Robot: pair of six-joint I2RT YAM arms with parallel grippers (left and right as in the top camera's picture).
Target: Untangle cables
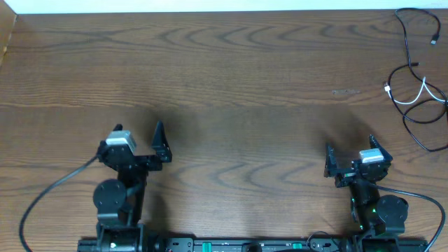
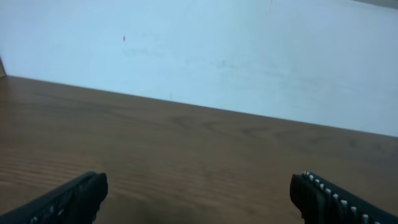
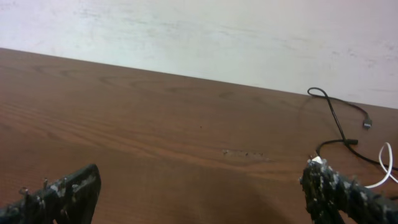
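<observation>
Left pincer [image 2: 199,186], right pincer [image 3: 200,180] — agape, empty

The table [image 1: 231,77] is brown wood grain, smooth with a dull sheen. The wall [image 2: 249,56] is pale, matt and faintly mottled. The black cables [image 1: 413,66] and the white cable [image 1: 409,103] have smooth sheathing. The right gripper [image 3: 199,186] has black jaws flecked with pale scuffs. The left gripper [image 2: 199,190] has matt black jaws, one ribbed.

Left end effector [image 1: 138,129], right end effector [image 1: 350,147]: jaws spread.
</observation>
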